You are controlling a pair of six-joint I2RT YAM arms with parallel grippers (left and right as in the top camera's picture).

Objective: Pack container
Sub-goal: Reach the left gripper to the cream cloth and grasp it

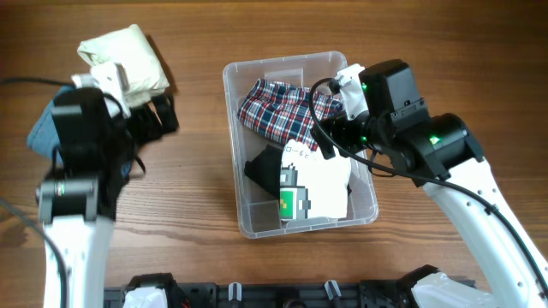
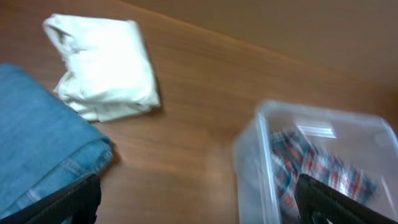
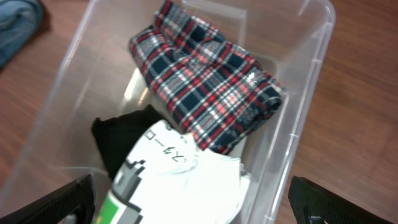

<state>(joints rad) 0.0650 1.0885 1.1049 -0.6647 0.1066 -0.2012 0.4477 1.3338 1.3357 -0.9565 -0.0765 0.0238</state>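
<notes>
clear container [image 1: 233, 79] holding plaid, black, white garments.

1 container [image 1: 229, 94], 3 garments inside — plaid [image 1: 278, 109], black [image 1: 261, 167], white [image 1: 324, 184] — 2 garments outside, cream [image 1: 128, 53], denim [image 1: 38, 133]

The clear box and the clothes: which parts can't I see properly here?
- Black garment: overhead and right wrist views, mostly under the white printed shirt.
- Jeans: overhead, covered by the left arm; left wrist view, cut by the edge.
- Container: left wrist view, blurred and cut off below.
</notes>
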